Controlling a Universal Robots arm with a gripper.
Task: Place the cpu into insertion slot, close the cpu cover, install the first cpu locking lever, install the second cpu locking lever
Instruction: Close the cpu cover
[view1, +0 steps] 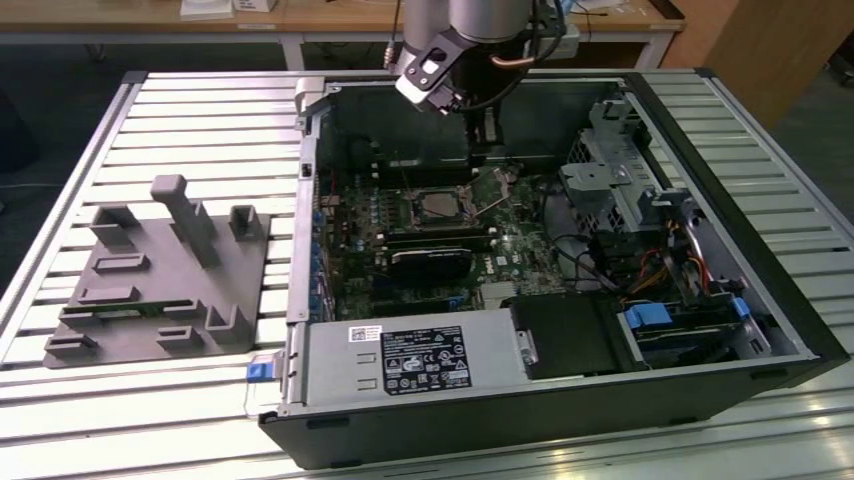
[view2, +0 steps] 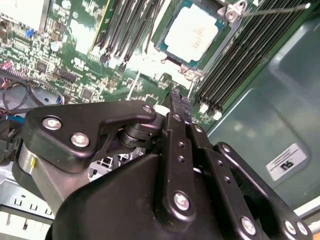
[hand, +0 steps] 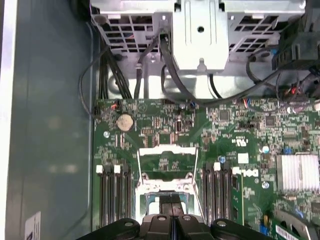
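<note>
Second wrist view, claw (view2: 178, 100) pressed together near seated cpu (view2: 194, 31), white label (view2: 286, 161) illegible

Open computer case (view1: 561, 412) lying on a slatted metal table (view1: 200, 130), with a grey moulded fixture plate (view1: 160, 290) beside it on the exterior view's left. Inside the case are a labelled power supply (view1: 414, 360), a blue drive carrier (view1: 650, 322) and a black expansion card (view1: 427, 262). The first wrist view shows the green motherboard (hand: 225, 130) with its coin cell (hand: 124, 121), finned heatsink (hand: 297, 172), black memory slots (hand: 114, 195), perforated metal drive cage (hand: 200, 30) and black cables (hand: 170, 75).
</note>
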